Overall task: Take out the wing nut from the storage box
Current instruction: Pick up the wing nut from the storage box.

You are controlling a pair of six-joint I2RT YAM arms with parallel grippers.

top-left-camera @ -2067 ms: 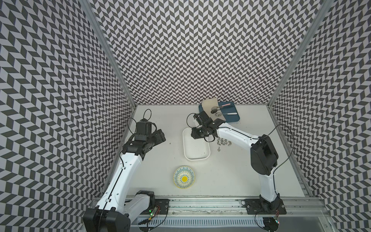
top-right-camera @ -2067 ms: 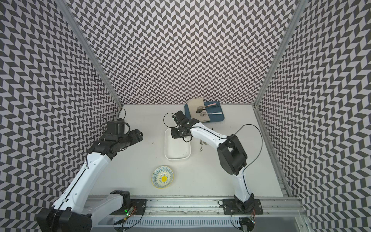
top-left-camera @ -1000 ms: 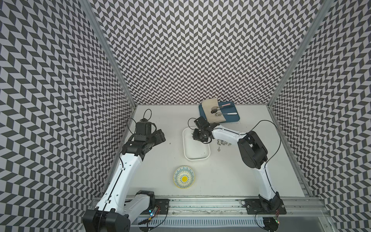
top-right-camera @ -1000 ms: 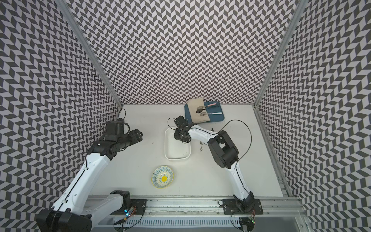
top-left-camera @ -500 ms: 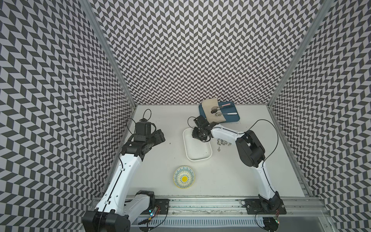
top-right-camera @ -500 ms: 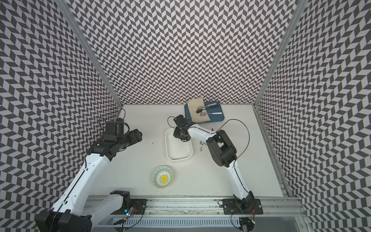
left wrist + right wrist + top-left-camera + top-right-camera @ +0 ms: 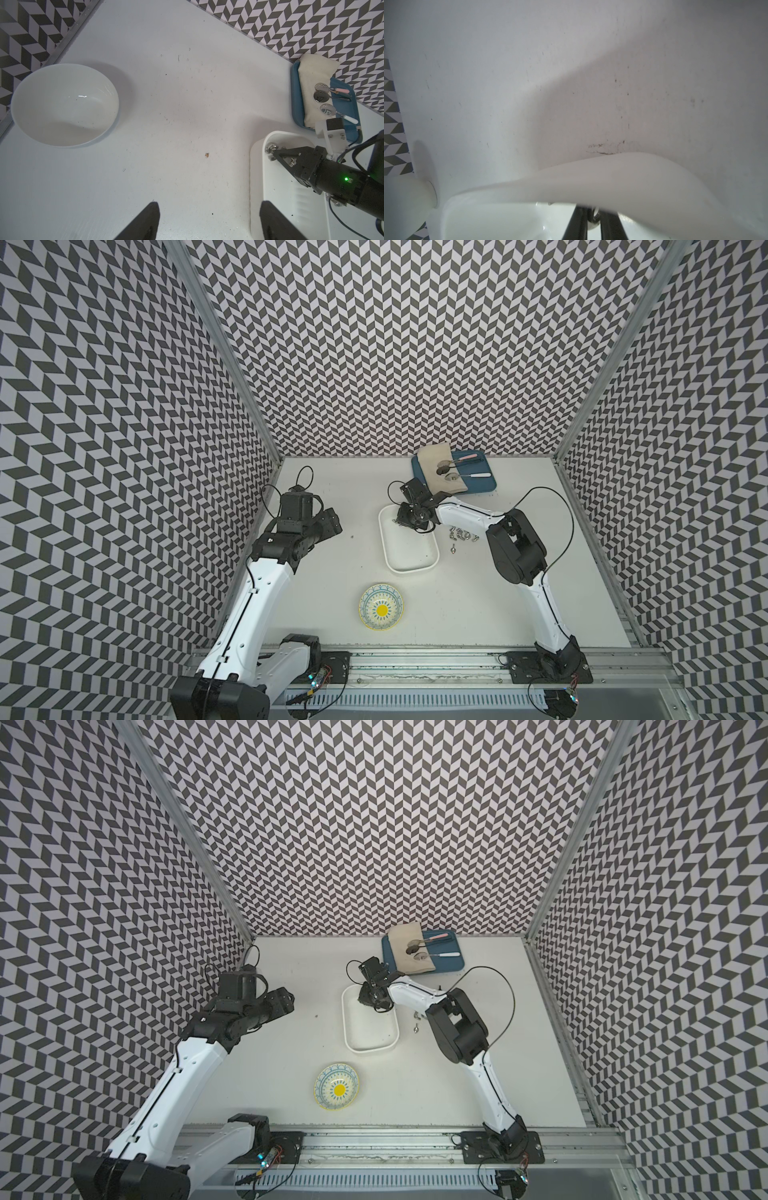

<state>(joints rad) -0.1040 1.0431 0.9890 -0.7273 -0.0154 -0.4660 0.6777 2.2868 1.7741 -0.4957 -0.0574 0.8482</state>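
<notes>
The white storage box (image 7: pixel 409 556) (image 7: pixel 370 1031) lies mid-table. My right gripper (image 7: pixel 401 522) (image 7: pixel 363 1001) reaches down into its far end. In the right wrist view the black fingers (image 7: pixel 576 220) stand close together on a shiny wing nut (image 7: pixel 593 220), and the box rim (image 7: pixel 591 176) hides their tips. In the left wrist view the right gripper (image 7: pixel 274 154) sits in the box's corner, beside another shiny metal piece (image 7: pixel 271 148). My left gripper (image 7: pixel 332 526) (image 7: pixel 207 204) hovers open and empty to the left of the box.
Several small metal pieces (image 7: pixel 461 535) lie on the table right of the box. A blue tray (image 7: pixel 478 483) with a cloth and spoons stands at the back. A patterned bowl (image 7: pixel 381 606) sits in front of the box. A plain white bowl (image 7: pixel 64 104) sits near the left wall.
The right arm folded its elbow in and pushed its gripper deeper into the box's far end, and its jaws narrowed onto the metal piece. The left arm held still.
</notes>
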